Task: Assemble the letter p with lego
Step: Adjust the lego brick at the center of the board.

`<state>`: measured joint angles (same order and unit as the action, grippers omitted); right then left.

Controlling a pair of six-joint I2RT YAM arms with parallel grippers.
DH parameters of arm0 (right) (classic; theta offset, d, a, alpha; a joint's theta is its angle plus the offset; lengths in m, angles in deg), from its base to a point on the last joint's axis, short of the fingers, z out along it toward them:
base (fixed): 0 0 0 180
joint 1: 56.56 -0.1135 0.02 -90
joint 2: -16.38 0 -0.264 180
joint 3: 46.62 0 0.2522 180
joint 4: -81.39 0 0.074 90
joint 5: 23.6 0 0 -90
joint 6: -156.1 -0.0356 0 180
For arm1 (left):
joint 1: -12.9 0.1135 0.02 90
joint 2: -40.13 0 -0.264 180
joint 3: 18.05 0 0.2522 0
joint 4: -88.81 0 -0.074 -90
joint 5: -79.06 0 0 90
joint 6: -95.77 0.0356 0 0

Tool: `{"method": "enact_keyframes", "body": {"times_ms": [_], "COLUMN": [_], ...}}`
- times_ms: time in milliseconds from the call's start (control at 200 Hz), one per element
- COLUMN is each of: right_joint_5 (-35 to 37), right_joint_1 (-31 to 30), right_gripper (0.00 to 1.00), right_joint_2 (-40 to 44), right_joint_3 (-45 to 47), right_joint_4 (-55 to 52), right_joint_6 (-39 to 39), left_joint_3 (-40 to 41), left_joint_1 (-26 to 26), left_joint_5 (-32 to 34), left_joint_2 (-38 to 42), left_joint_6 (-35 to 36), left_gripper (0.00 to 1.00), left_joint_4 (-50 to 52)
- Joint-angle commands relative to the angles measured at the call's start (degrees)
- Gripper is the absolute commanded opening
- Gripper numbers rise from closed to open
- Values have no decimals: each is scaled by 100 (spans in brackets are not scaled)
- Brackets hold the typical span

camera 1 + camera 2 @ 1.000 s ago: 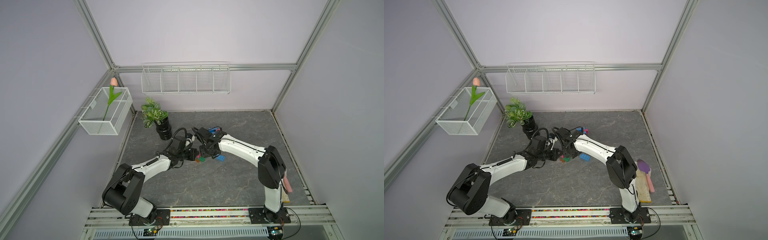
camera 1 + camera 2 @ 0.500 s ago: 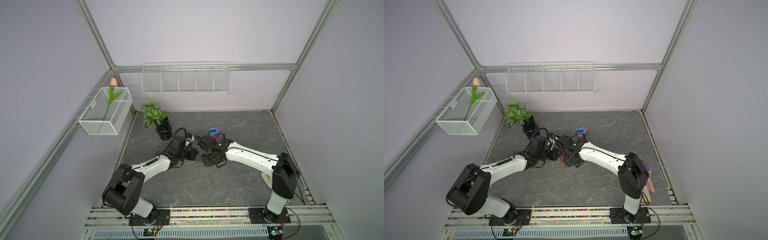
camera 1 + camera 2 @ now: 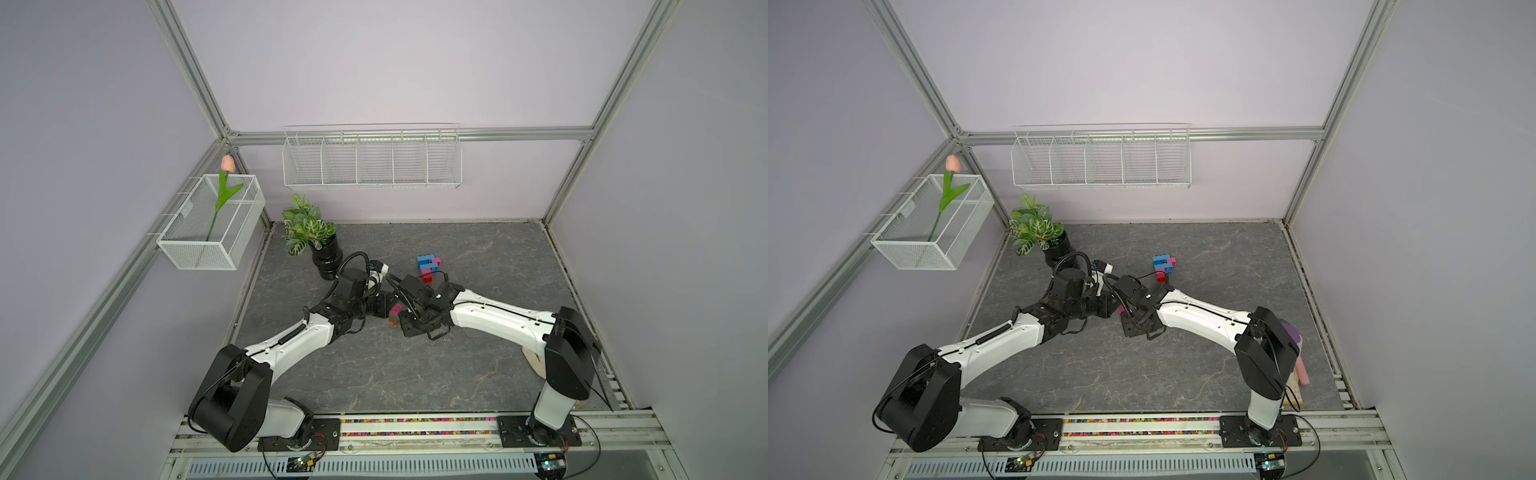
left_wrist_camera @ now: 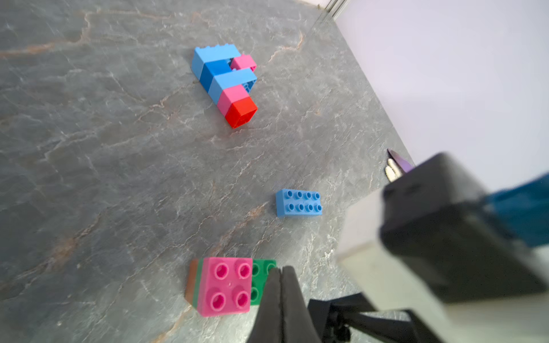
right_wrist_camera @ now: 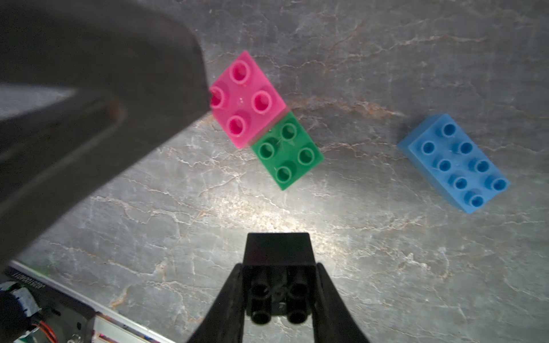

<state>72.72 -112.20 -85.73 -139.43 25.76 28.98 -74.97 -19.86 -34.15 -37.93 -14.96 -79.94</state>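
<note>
Right claw (image 5: 278,268) pinches the black brick (image 5: 278,248) across its smooth side walls: light, rigid, probably slippery; left claw (image 4: 280,270) closed, empty

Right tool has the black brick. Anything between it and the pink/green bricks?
Nothing visible. In the right wrist view only bare table lies between the black brick in the right tool and the green brick. The left tool, shut, sits close beside the pink brick, off that line.
</note>
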Motion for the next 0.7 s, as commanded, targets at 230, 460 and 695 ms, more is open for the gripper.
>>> {"method": "enact_keyframes", "body": {"times_ms": [230, 460, 695], "right_joint_5": [37, 450, 615], "right_joint_1": [-104, -37, 153], "right_gripper": [19, 19, 19], "right_joint_2": [-570, -645, -639], "right_joint_3": [29, -23, 28], "right_joint_4": [184, 83, 280], "right_joint_6": [-323, -242, -156], "left_joint_3": [36, 60, 154], "left_joint_1": [-29, -29, -30], "left_joint_5": [294, 326, 468], "left_joint_2": [450, 559, 746], "left_joint_6": [34, 51, 67], "left_gripper": [0, 0, 0], "left_joint_4": [271, 391, 542]}}
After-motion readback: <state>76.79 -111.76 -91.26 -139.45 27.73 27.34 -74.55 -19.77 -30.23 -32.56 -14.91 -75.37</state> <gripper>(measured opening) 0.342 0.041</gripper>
